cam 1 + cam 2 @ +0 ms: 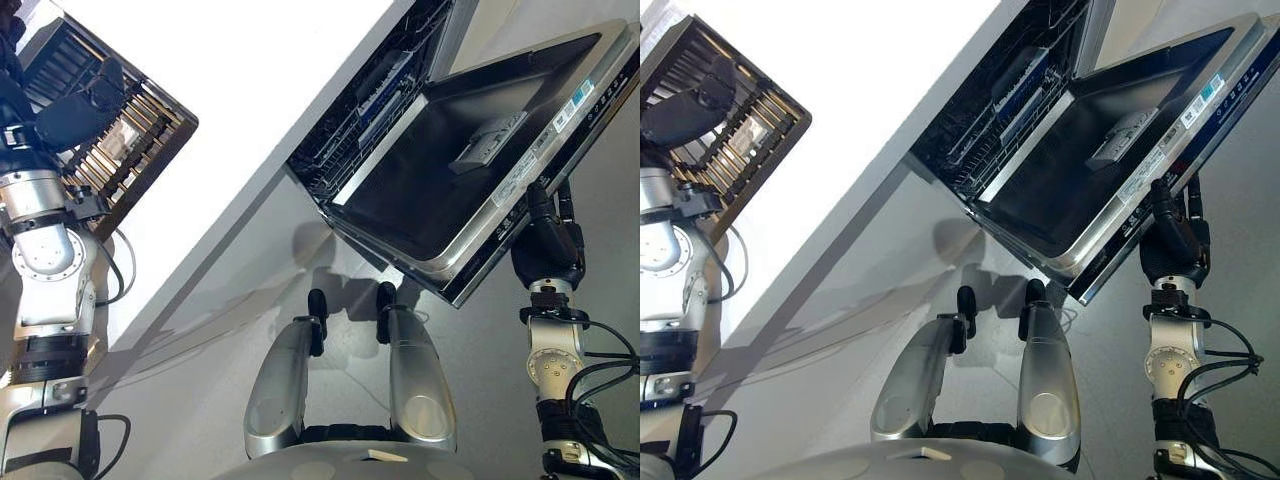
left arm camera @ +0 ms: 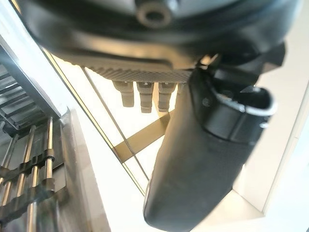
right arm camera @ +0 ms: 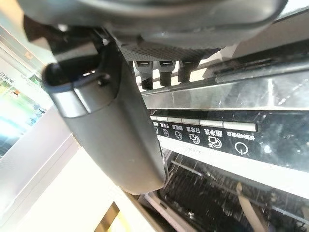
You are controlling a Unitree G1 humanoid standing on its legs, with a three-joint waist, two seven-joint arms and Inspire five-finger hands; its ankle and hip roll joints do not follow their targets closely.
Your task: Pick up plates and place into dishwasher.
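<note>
The left hand (image 1: 75, 115) is being held over the dish rack (image 1: 140, 130) on the white table (image 1: 260, 90), its fingers being nearly fully open. No plate is being made out; plates would be expected stiff, slippery, breakable, best pinched at the rim. The right hand (image 1: 548, 235) is being kept under the dishwasher door (image 1: 470, 150) edge, fingers hidden.

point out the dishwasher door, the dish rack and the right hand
dishwasher door (image 1: 420, 180), left eye view, on its dark inner panel
dish rack (image 1: 140, 130), left eye view, on its slatted bars
right hand (image 1: 548, 245), left eye view, on the dark hand under the door's edge
</note>
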